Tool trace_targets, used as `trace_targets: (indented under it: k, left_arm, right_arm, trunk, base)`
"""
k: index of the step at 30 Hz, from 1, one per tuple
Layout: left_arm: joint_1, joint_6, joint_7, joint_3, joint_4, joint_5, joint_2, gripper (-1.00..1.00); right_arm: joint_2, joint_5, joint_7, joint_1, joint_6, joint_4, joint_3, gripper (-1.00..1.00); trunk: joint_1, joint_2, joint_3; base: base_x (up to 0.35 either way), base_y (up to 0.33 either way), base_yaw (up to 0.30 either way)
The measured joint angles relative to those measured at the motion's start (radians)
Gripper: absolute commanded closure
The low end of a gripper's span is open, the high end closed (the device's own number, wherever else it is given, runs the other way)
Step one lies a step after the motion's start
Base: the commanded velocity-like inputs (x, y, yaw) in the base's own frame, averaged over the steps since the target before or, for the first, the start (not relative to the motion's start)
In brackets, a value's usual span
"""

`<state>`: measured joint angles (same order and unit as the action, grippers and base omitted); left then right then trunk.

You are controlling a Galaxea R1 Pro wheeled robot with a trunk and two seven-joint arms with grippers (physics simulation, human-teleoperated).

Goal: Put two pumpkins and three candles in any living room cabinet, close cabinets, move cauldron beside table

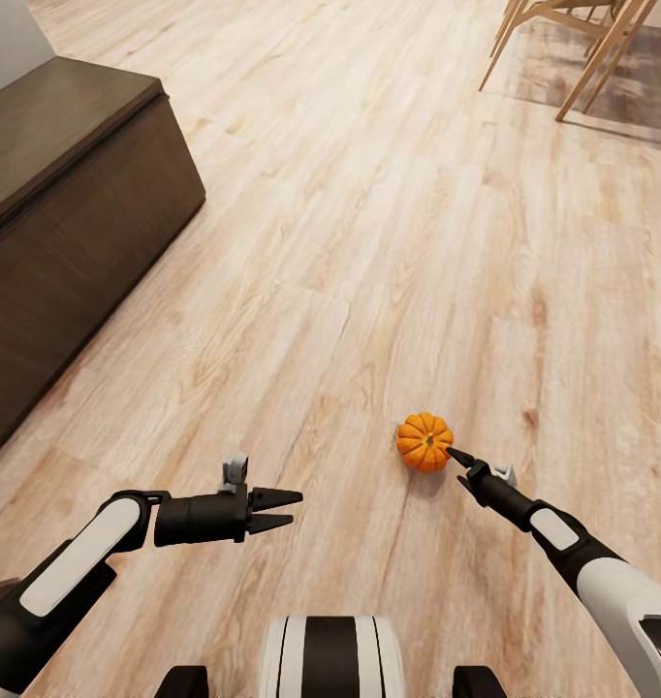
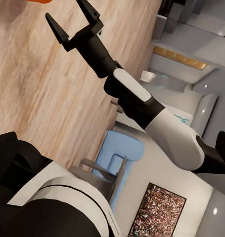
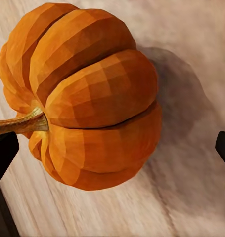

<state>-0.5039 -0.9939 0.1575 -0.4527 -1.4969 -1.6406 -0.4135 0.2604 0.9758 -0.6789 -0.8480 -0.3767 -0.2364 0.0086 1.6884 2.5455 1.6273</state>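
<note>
Right gripper (image 1: pixel 456 456) jaws spread wide, straddling the pumpkin (image 1: pixel 424 441) on the floor (image 1: pixel 369 242), lined up to grab. Left gripper (image 1: pixel 282 511) open, empty, parked clear; cabinet (image 1: pixel 69 223) shut.

From our head we look steeply down over the floor (image 1: pixel 369 242). Our right wrist camera sits very close above the pumpkin (image 3: pixel 87 94), shared with the head view. Our left wrist camera faces sideways toward the right hand (image 2: pixel 72 22).
</note>
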Motion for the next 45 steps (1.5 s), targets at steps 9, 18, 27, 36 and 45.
trace_targets:
  k: [9,18,27,36,45]
  left_arm:
    - [0.000,0.000,0.000,0.000,0.001,0.000,0.000,-1.00]
    - [0.000,0.000,-0.001,0.000,0.001,0.000,0.000,-1.00]
    - [0.000,0.000,-0.001,0.001,0.002,0.000,0.000,-1.00]
    - [0.000,0.000,-0.001,0.002,-0.001,0.001,0.000,-1.00]
    - [0.000,0.000,-0.001,0.002,-0.001,0.000,0.000,-1.00]
  right_arm:
    - [0.000,-0.001,0.000,0.000,0.000,0.000,0.001,-1.00]
    - [0.000,-0.001,0.000,0.000,0.000,0.000,0.001,-1.00]
    - [0.000,-0.001,0.002,0.000,0.000,0.000,0.001,-1.00]
    - [0.000,-0.001,0.001,0.000,0.000,0.000,0.001,-1.00]
    - [0.000,-0.001,0.001,0.000,0.000,0.000,0.001,-1.00]
  trunk:
    - [0.000,0.000,0.000]
    - [0.000,0.000,0.000]
    - [0.000,0.000,0.000]
    - [0.000,0.000,0.000]
    - [0.001,0.001,0.012]
  base:
    - [0.050,0.028,0.000]
    - [0.023,0.015,0.000]
    - [0.071,0.035,0.000]
    - [0.003,0.002,0.000]
    - [0.000,0.000,0.000]
